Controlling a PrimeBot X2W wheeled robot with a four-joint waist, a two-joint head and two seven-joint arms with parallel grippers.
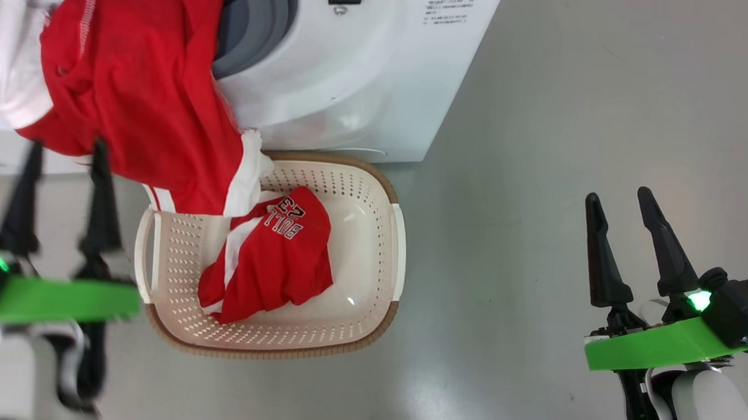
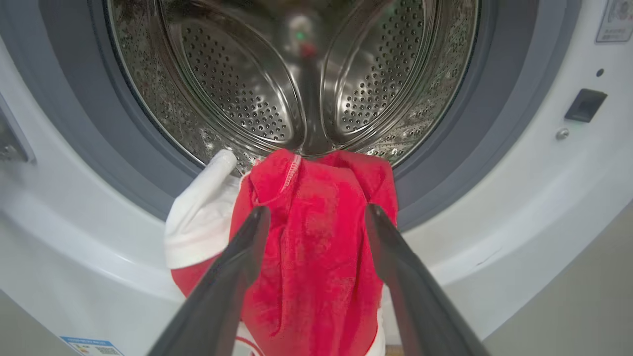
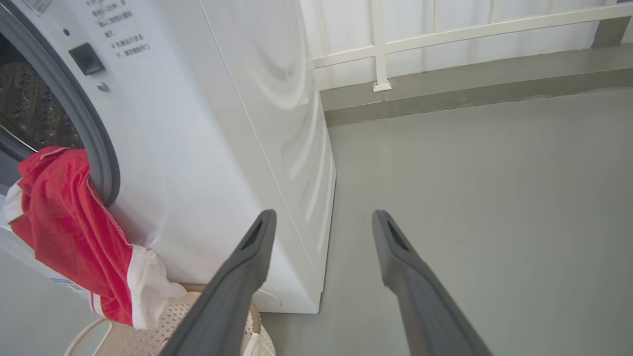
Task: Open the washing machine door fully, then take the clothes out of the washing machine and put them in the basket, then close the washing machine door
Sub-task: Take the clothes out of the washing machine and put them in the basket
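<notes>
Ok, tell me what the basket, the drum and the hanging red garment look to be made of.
Basket: moulded plastic by the look, smooth cream with a slight gloss, punched holes; its brown rim imitates weave.
Drum: polished metal, probably stainless steel; mirror reflections, perforations.
Hanging red garment: soft knit fabric, likely synthetic sportswear; matte, folds loosely, stitched white trim.

Bright, even light all round, with shadows soft and faint. In the head view the left gripper smears into blur, while the right gripper is crisp. Pale glare pools on the grey floor, and glints spark in the basket. The steel drum throws back hard reflections and a green dot. Wide-angle distortion bows the washing machine, sheen on its right panel.
</notes>
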